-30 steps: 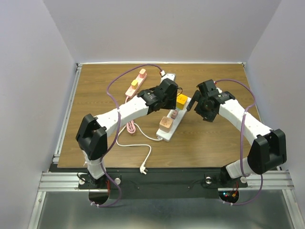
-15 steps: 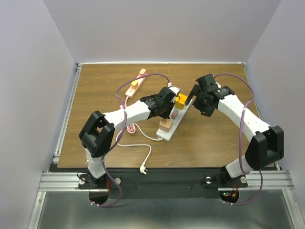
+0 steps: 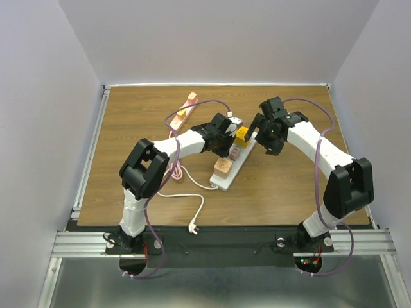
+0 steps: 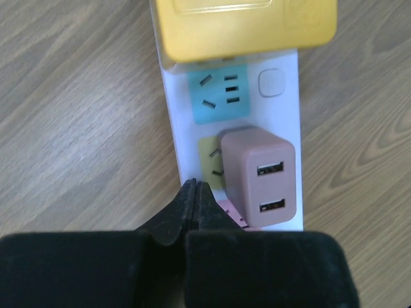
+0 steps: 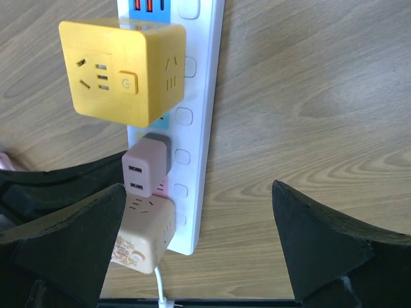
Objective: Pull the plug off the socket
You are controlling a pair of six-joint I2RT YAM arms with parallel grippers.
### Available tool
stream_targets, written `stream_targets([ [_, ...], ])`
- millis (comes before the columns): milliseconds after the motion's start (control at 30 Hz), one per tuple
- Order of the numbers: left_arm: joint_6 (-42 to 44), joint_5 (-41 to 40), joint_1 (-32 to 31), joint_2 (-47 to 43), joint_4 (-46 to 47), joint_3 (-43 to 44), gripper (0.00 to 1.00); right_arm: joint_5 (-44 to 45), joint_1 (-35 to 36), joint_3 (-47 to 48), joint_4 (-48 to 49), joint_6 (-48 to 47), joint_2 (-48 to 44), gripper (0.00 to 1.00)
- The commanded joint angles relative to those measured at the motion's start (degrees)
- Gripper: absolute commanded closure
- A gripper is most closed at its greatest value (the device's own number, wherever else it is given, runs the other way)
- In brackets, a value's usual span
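A pink power strip (image 3: pixel 182 113) lies at 10 o'clock. The left gripper (image 4: pixel 194 187), fingers pressed together, meets the left edge of the socket (image 3: pixel 226 181). The socket sits mid-table, its long axis running 7 to 1 o'clock, and carries a beige cube (image 3: pixel 223 168), a pink charger (image 3: pixel 235 154) and a yellow plug (image 3: pixel 243 136). The right gripper (image 5: pixel 198 187) is spread wide at the plug's 3 o'clock.

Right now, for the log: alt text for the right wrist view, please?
The right gripper hangs open over a white power strip on a wooden table. Plugged into it: a yellow cube adapter, a small pink USB charger and a beige cube adapter.
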Motion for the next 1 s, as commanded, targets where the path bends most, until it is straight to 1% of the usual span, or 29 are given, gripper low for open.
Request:
stream_targets([
  [0,-1.81,4.04,0.13,-0.50,1.25,-5.32,1.00,-0.29,0.41,3.42,-0.04,-0.13,1.54,0.00],
  [200,-8.84,4.48,0.40,-3.66,7.50,-14.01,1.00,-0.90,0.41,7.37,0.05,1.62,6.19,0.00],
  [367,-12.97,3.16,0.31,-6.48,10.31,-17.89,1.00,-0.99,0.41,12.11,-0.04,2.33,9.98,0.00],
  [500,-16.75,1.93,0.40,-8.58,12.06,-19.65,1.00,-2.48,0.41,16.51,-2.48,3.21,14.80,0.00],
  [567,-17.28,1.41,0.40,-9.20,12.33,-20.27,1.00,-2.83,0.41,17.04,-3.99,3.38,16.12,0.00],
  [767,-18.08,-0.53,0.31,-10.87,12.16,-20.53,1.00,-2.92,0.41,13.71,-5.40,3.39,16.58,0.00],
  [967,-18.17,-0.79,0.22,-11.31,11.37,-19.39,1.00,-5.56,1.11,14.23,-5.40,3.74,18.86,0.00],
])
